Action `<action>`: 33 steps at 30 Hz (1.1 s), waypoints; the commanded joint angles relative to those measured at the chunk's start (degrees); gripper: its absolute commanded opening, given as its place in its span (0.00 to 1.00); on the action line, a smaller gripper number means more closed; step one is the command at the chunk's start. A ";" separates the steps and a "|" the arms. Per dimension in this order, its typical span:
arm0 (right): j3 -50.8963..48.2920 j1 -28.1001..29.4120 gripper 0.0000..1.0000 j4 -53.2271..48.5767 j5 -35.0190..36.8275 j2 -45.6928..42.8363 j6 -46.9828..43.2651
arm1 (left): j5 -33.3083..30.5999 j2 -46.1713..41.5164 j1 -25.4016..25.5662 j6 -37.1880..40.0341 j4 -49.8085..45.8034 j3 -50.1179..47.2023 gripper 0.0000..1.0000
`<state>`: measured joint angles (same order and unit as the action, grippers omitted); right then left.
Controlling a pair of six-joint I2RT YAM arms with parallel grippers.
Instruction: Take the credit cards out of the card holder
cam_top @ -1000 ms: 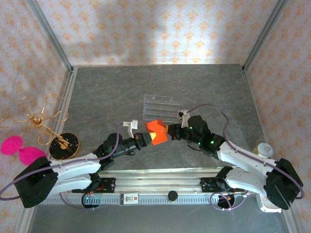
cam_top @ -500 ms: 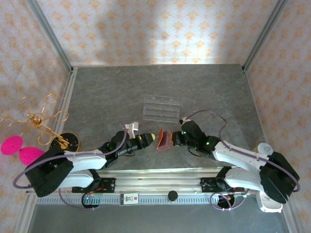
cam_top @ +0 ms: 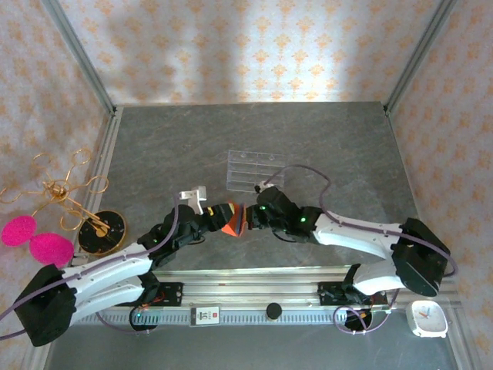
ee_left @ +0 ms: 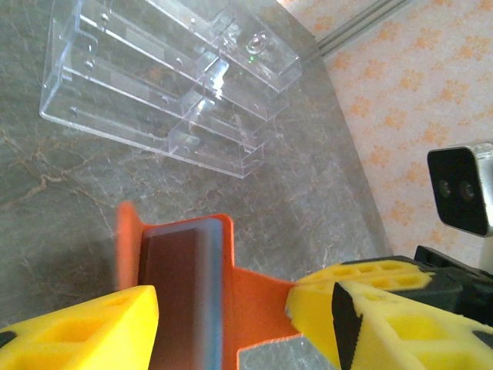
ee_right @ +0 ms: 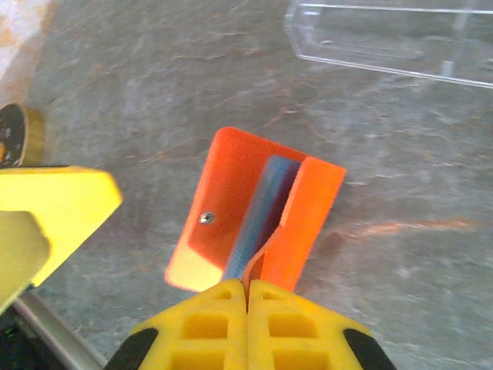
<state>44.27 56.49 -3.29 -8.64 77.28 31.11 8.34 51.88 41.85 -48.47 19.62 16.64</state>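
2 grippers meet at the card holder [cam_top: 232,219] in the top view, near the middle of the grey table [cam_top: 154,146]. You see the left gripper [cam_top: 219,219] at its left side and the right gripper [cam_top: 247,216] at its right side, both touching it or just beside it. The orange holder stands on edge between them, and the clear rack [cam_top: 256,171] lies farther away, apart from it.

From the left wrist, the 2 yellow fingers [ee_left: 85,327] stand apart with the holder between them. The jaws are released, and I cannot tell whether they press on it. The long axis of the holder runs straight away from this gripper, toward the rack. A dark face [ee_left: 173,293] shows inside the fold beside a grey-blue edge. It may be 1 of the credit cards, but this is not clear.

From the right wrist, the jaws are clenched on the near edge of 1 orange flap, so this arm holds the holder up. The fold opens like a V away from these fingers, with the grey-blue lining inside. I judge that your left arm must reach into this V, because it is the free arm.
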 commanded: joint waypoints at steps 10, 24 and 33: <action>-3.87 -2.09 0.00 -4.00 9.08 1.94 -0.66 | 1.73 4.49 -0.45 2.86 -0.17 0.67 0.45; -7.19 -4.11 0.15 -3.63 17.05 10.31 0.79 | 6.26 20.18 0.25 1.89 10.75 1.03 0.21; -7.86 -4.19 0.50 -1.61 14.27 1.46 -2.11 | 7.38 25.70 0.83 1.44 12.50 1.36 0.11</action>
<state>36.69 52.64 -6.24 5.37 83.70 30.72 14.63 76.90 42.02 -46.63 29.04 17.10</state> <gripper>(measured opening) 0.492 0.117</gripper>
